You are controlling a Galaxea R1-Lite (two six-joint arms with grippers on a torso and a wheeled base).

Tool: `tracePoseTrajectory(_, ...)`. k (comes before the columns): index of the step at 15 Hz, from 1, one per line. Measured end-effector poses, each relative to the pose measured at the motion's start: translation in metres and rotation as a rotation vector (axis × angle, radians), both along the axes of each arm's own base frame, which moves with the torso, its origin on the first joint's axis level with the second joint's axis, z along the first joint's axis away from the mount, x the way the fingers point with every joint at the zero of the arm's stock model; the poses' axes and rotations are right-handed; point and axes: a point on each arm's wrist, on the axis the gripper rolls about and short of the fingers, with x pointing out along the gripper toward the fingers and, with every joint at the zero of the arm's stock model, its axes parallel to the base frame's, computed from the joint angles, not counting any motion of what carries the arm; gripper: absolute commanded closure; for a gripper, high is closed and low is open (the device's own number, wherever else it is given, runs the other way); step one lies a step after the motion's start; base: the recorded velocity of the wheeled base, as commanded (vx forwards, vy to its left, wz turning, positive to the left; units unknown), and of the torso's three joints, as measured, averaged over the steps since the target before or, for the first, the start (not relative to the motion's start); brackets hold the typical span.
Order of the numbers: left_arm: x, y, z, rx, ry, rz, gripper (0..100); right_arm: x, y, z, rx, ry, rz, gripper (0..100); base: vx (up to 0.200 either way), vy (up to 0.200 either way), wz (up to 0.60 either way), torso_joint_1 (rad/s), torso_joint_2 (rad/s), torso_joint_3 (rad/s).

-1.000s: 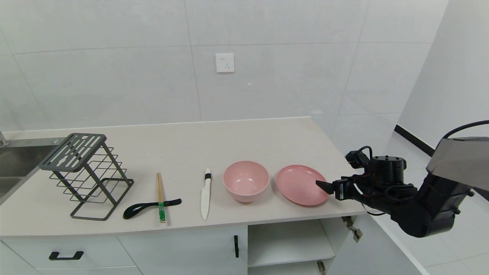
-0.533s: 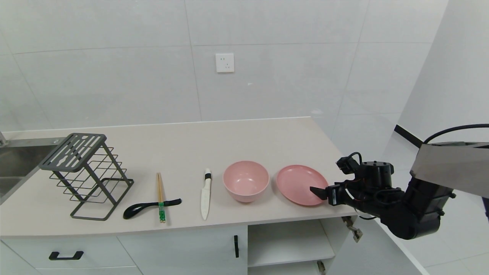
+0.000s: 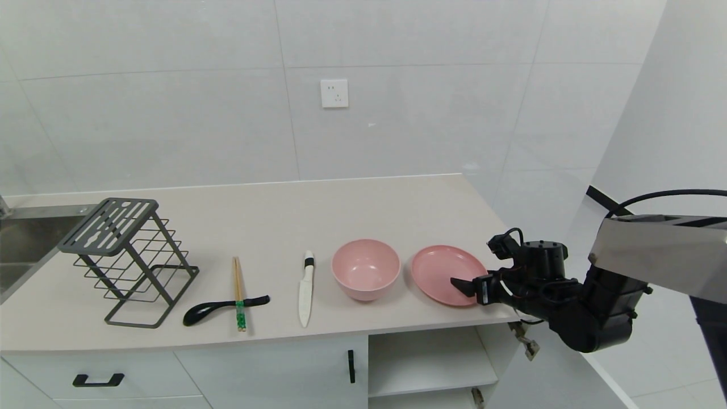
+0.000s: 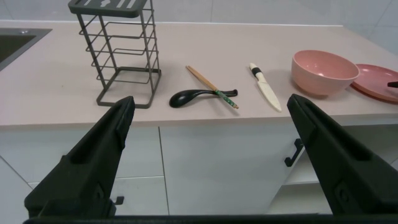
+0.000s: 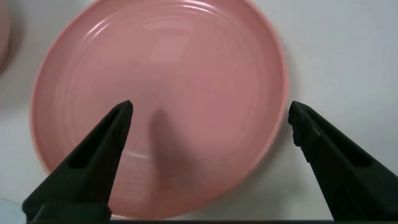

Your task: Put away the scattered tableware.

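Note:
A pink plate (image 3: 440, 270) lies at the right end of the counter (image 3: 363, 210), and it spreads wide under the right wrist camera (image 5: 186, 50). My right gripper (image 3: 461, 286) hangs open just above the plate's front right part, the plate lying between its fingers (image 5: 209, 107). To the plate's left are a pink bowl (image 3: 365, 267), a white knife (image 3: 306, 287), wooden chopsticks (image 3: 238, 292) crossing a black spoon (image 3: 221, 307), and a dark wire rack (image 3: 128, 258). My left gripper (image 4: 209, 102) is open, in front of the counter and above its height, facing the rack (image 4: 124, 56) and spoon (image 4: 193, 98).
A sink (image 3: 23, 244) is set into the counter at the far left. Under the plate an open cupboard (image 3: 426, 363) shows a shelf, its door swung out to the right. The counter ends just right of the plate.
My right arm has moved left, bringing the open gripper from the plate's right rim to over the plate. The tableware has not moved.

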Motion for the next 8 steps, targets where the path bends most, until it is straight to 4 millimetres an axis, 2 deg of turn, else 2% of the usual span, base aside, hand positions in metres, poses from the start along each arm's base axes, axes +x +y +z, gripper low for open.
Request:
tracePoseTrajectory(4,0.000,0.000,0.000,0.000,0.000,0.000,0,0.000,0.009,-0.008,-0.005,0.011,0.021,0,0.000,0.000,0.00,0.000,0.00,0.000)
tracePoseTrajectory(5,0.000,0.000,0.000,0.000,0.000,0.000,0,0.000,0.009,-0.009,-0.007,0.013,0.018,100,0.000,0.000,0.00,0.000,0.00,0.000)
tracePoseTrajectory(8,0.000,0.000,0.000,0.000,0.000,0.000,0,0.005,0.002,-0.012,-0.023,0.008,-0.029,100,0.000,0.000,0.00,0.000,0.00,0.000)
